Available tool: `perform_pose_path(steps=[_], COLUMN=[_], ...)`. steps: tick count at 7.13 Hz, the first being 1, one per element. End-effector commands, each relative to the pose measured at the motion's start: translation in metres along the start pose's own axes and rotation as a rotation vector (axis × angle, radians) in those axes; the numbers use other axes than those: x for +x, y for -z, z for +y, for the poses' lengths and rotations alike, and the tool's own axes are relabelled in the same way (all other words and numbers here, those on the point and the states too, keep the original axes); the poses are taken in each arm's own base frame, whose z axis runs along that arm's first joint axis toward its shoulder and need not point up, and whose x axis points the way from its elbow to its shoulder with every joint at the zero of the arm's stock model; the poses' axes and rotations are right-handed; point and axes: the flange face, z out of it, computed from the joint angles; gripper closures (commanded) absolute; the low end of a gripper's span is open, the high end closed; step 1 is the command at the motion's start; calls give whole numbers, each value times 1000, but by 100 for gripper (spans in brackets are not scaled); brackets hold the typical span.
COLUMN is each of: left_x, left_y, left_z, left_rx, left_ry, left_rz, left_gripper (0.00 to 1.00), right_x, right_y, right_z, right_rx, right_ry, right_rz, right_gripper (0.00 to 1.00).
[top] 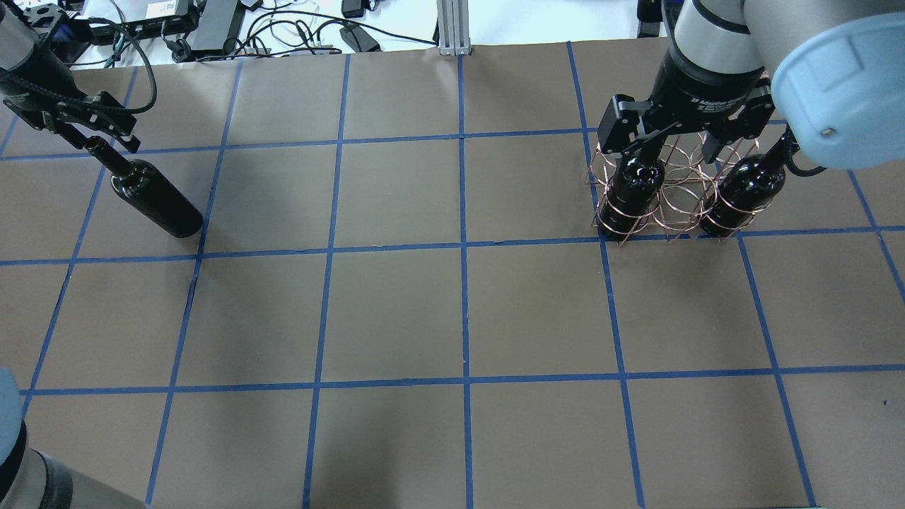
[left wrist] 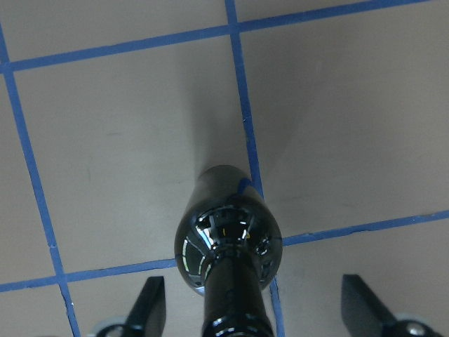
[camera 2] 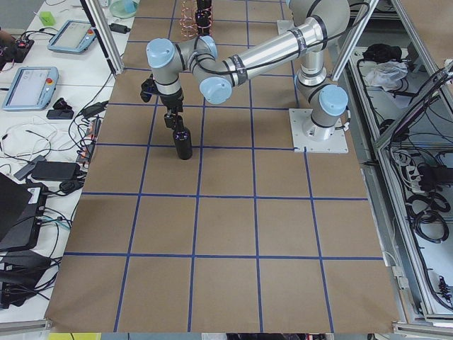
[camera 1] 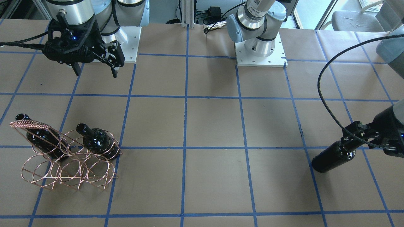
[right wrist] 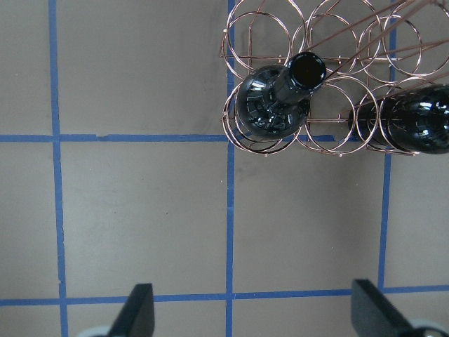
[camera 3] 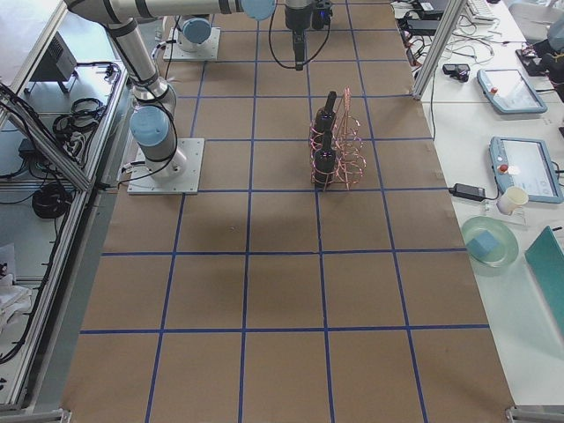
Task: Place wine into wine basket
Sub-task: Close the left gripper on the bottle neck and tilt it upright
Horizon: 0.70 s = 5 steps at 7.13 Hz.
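Observation:
A near-black wine bottle [top: 152, 201] stands upright on the table at its left end and also shows in the front view [camera 1: 331, 156]. My left gripper [left wrist: 252, 309] is open, its fingers [left wrist: 149, 303] on either side of the bottle's neck with gaps on both sides. The copper wire wine basket [top: 680, 212] stands at the right end and holds two identical bottles [right wrist: 275, 105] [right wrist: 414, 126]. My right gripper [right wrist: 252, 312] is open and empty, above the basket and towards the robot's side of it, as the front view [camera 1: 96, 72] shows.
The table is brown paper with a grid of blue tape lines [top: 463, 247]. The arms' white base plates [camera 1: 260, 56] sit at the robot's edge. A black cable [camera 1: 325, 94] loops from the left arm over the table.

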Motion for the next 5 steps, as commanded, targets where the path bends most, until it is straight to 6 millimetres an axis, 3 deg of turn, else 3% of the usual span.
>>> perform_pose_path(steps=[1, 4, 5], left_x=[0, -1, -3], left_y=[-5, -9, -11], left_z=[0, 2, 3], left_rx=[-9, -25, -39], left_ry=[0, -21, -20], left_rz=[3, -8, -24], left_gripper=[25, 29, 40], right_x=[0, 0, 0], right_y=[-1, -1, -1], right_z=[0, 0, 0], right_rx=[-3, -3, -3], right_ry=[0, 0, 0], right_rz=[0, 0, 0], right_gripper=[0, 0, 0])
